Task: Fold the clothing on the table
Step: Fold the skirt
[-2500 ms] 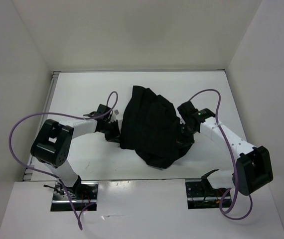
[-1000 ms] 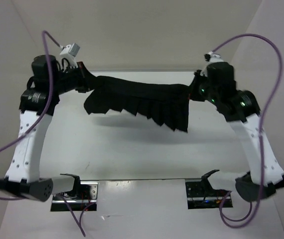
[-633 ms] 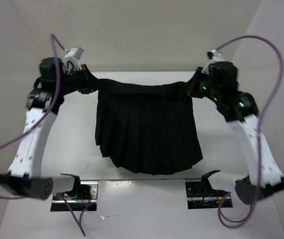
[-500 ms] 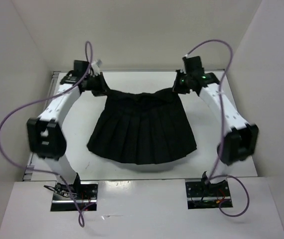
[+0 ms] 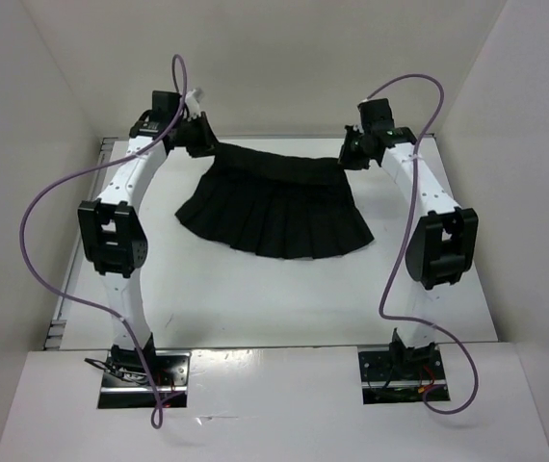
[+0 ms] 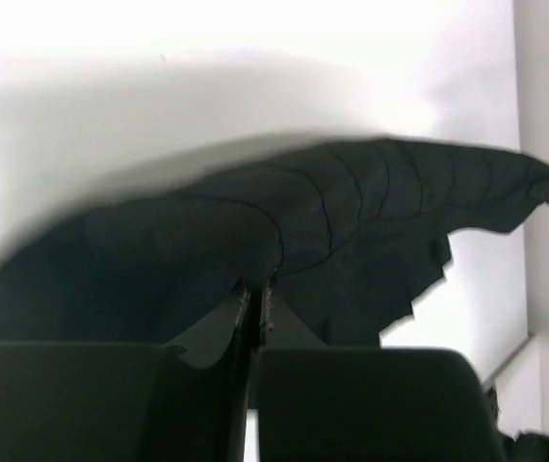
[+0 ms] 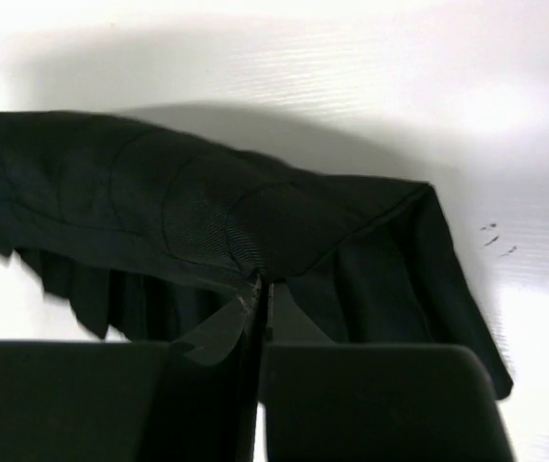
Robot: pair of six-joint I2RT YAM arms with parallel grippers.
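Black fabric is pinched in both grippers. The left gripper is clamped on one upper corner of the clothing; in its wrist view the two fingers press together with only a thin fold of cloth between them. The right gripper is clamped the same way on the opposite upper corner, and the cloth bunches where it enters the closed jaws. Between the two grips the waist edge runs in a shallow line across the far part of the table. From that edge the garment fans out toward the near side, pleats spread, and ends in a curved, slightly jagged hem. The hem corner on the left side reaches further outward than the one on the right. The lower part appears to lie on the white surface; the waist edge is held up well above it. The left arm and the right arm both stretch well forward from their mounting plates at the near edge. A purple cable loops out beside each arm. White walls close in the table at the back and on both sides.
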